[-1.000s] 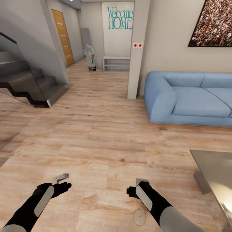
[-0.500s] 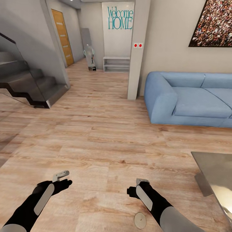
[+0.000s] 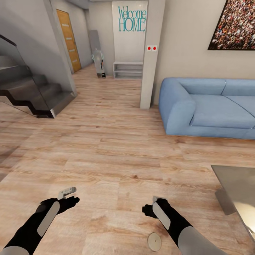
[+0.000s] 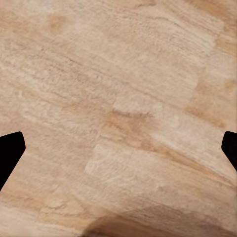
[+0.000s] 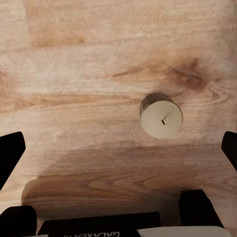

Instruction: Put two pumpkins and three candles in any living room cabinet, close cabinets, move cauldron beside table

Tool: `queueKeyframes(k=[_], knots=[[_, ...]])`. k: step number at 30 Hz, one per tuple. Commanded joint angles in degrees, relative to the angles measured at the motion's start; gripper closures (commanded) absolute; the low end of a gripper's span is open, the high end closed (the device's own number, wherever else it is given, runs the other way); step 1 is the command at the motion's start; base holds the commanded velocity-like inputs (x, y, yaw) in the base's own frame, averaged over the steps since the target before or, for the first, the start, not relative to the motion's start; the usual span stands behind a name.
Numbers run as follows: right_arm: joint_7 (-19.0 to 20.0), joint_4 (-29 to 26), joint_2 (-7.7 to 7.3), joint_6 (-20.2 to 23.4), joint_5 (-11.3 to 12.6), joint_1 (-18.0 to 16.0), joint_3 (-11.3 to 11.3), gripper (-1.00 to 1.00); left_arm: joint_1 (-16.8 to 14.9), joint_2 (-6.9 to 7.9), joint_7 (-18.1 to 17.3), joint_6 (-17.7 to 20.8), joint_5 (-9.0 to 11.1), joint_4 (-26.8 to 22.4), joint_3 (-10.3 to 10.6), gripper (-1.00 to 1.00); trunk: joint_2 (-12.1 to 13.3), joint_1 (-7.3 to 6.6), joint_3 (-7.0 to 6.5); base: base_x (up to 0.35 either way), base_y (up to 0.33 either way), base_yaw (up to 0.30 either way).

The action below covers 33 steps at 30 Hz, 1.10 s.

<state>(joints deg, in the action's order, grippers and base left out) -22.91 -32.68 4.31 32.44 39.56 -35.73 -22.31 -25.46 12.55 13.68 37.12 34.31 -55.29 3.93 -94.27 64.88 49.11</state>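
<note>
The pale plank floor looks like matt wood with strong brown grain and knots. The long blue sofa reads as soft, smooth cloth. The low grey table has a glossy, reflective top. The small cream candle, standing on the floor, looks waxy and matt. The staircase has dark steps behind a clear glass panel. The black arm shells look like smooth plastic.

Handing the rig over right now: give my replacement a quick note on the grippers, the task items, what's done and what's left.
Left gripper: open, empty, over bare floor.
Right gripper: open, empty, above one candle standing upright on the wood floor.
Table: its corner sits at the robot's right, in front of the blue sofa.
Done: nothing in hand.
Left: grasp this candle, find a cabinet; pumpkins, other candles and cauldron are out of view.
</note>
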Motion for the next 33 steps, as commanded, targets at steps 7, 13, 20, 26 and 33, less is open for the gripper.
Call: queueKeyframes(k=[7, 13, 20, 26, 33], knots=[[-0.7, 0.5, -0.56, 0.2, 0.6, 0.0, -0.2, -1.00, 0.0, 0.18, 0.5, 3.5, 0.6, -0.8, 0.1, -1.00, -2.8, 1.54, 1.31, 0.000, 0.000, 0.000], [-0.7, 0.6, -1.15, 0.3, 0.6, 0.0, 1.6, -1.00, 0.0, 0.73, 0.5, 6.1, 0.5, -2.0, 0.1, -1.00, -5.3, 2.86, 2.39, 0.000, 0.000, 0.000], [-0.7, 0.6, -1.28, 0.7, 0.6, 0.0, 2.1, -1.00, 0.0, 2.68, 0.5, 11.9, 0.2, -5.6, -2.6, -1.00, -8.1, 4.40, 3.64, 0.000, 0.000, 0.000], [-0.7, 0.5, -1.70, 2.1, 0.6, 0.0, 2.2, -1.00, 0.0, 4.31, 0.8, 16.5, -0.5, -9.4, -6.3, -1.00, -10.5, 5.71, 4.72, 0.000, 0.000, 0.000], [-0.6, 0.3, -1.84, 2.4, 0.6, 0.0, 2.2, -1.00, 0.4, 5.57, 5.8, 18.4, -0.4, -12.6, -6.9, -1.00, -11.7, 6.37, 5.26, 0.000, 0.000, 0.000]])
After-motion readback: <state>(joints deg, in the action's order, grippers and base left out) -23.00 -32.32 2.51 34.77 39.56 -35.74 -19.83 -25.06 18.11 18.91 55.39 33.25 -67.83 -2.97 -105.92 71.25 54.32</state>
